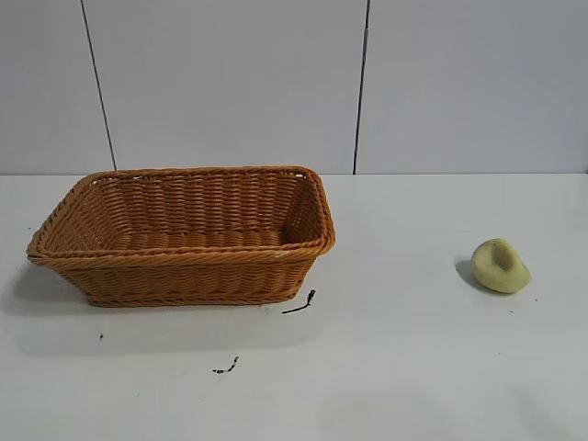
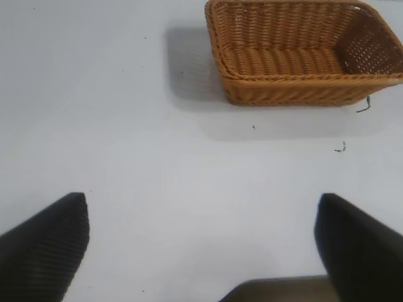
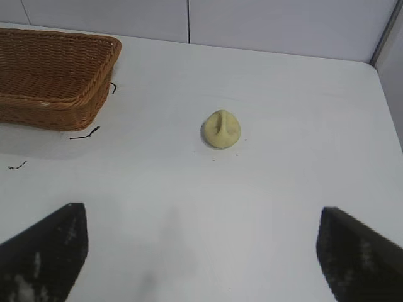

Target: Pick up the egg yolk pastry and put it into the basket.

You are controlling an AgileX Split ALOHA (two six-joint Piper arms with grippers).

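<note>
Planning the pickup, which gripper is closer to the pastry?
Right. The right gripper faces the pastry across bare table; the left gripper faces the basket, with no pastry in its view.

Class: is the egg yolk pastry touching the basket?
Apart. The exterior view shows bare table between the egg yolk pastry and the basket.

No readable text, label, brand, number or sign appeared in any view: none on the basket [image 1: 184,234], none on the egg yolk pastry [image 1: 500,265], and none on the white bench [image 1: 413,367] or the wall panels behind.
</note>
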